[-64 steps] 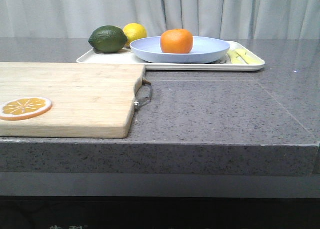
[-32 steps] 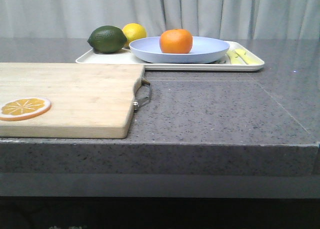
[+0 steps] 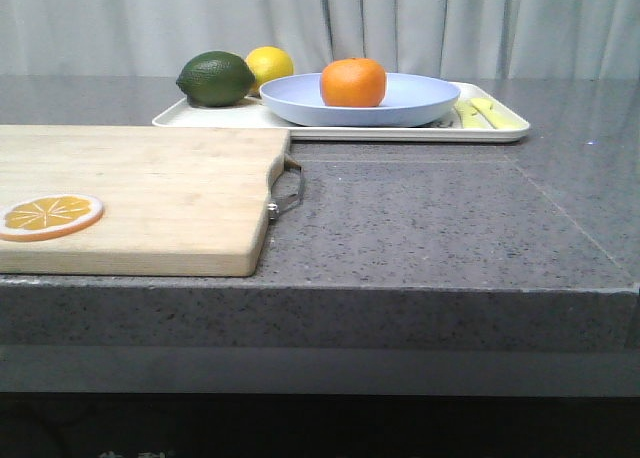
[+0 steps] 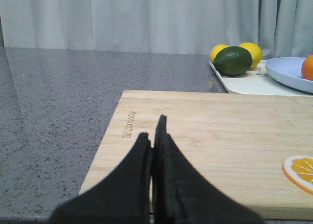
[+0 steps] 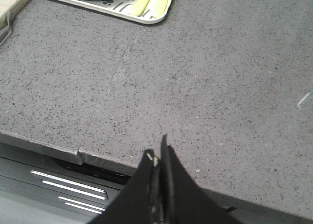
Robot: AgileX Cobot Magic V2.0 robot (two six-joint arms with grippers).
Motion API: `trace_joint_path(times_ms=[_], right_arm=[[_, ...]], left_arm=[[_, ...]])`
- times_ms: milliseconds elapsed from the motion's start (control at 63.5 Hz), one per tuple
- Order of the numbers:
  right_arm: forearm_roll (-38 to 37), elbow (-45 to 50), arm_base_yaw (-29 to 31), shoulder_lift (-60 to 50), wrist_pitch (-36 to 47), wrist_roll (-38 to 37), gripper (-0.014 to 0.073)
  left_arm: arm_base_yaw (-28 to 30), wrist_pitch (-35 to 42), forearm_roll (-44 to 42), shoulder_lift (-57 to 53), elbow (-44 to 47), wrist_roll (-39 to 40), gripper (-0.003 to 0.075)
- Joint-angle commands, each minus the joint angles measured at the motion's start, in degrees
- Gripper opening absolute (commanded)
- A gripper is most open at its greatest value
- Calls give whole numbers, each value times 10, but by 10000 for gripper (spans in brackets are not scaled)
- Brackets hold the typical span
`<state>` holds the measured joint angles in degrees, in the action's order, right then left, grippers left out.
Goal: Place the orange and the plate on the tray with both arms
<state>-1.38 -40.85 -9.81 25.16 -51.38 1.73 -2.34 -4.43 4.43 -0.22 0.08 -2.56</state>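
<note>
Here the grey counter (image 3: 420, 228) fills most of the front view, from the middle of the frame down to its front edge. On its left part lies the cutting board (image 3: 140, 193), with a metal handle (image 3: 290, 190) on its right end and an orange slice (image 3: 50, 216) flat on its lower left area. Behind the board, in the upper middle of the frame, the tray (image 3: 340, 131) lies flat on the counter. The plate (image 3: 420, 103) rests on the tray, near its centre, and the orange (image 3: 353, 82) sits in the plate, a little left of the plate's middle. At the left end of the tray a dark green fruit (image 3: 215, 78) lies, and a lemon (image 3: 270, 65) is just behind it, touching or nearly touching. Pale yellow-green strips (image 3: 478, 113) lie on the right end of the tray, beside the plate.

In the left wrist view the left gripper (image 4: 154, 136) is at the bottom centre, over the near edge of the board, its fingers pressed together with nothing between them. In the right wrist view the right gripper (image 5: 157, 158) is at the bottom centre, over the front edge of the counter, also clenched and holding nothing; a corner of the tray is in the upper left.
</note>
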Motion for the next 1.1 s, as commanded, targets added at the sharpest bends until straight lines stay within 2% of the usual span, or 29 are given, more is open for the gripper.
trace_joint_path(times_ms=[0,268,378,472,598,771,944,1086], right_arm=[[-7,-13,0,5,39,3,-68],[-7,-13,0,5,39,3,-68],[-8,14,9,-19,63,3,-68],[-5,66,42,-63,132,3,-68],[14,188,82,-146,268,3,-68],[38,332,100,-228,420,3,-68],[46,408,100,-264,510,3,-68],[46,421,100,-270,522,3,-68]], left_arm=[[1,52,4,-12,3,5,-17],[1,52,4,-12,3,5,-17],[1,52,4,-12,3,5,-17],[1,52,4,-12,3,5,-17],[1,52,4,-12,3,5,-17],[1,52,4,-12,3,5,-17],[1,52,4,-12,3,5,-17],[1,52,4,-12,3,5,-17]])
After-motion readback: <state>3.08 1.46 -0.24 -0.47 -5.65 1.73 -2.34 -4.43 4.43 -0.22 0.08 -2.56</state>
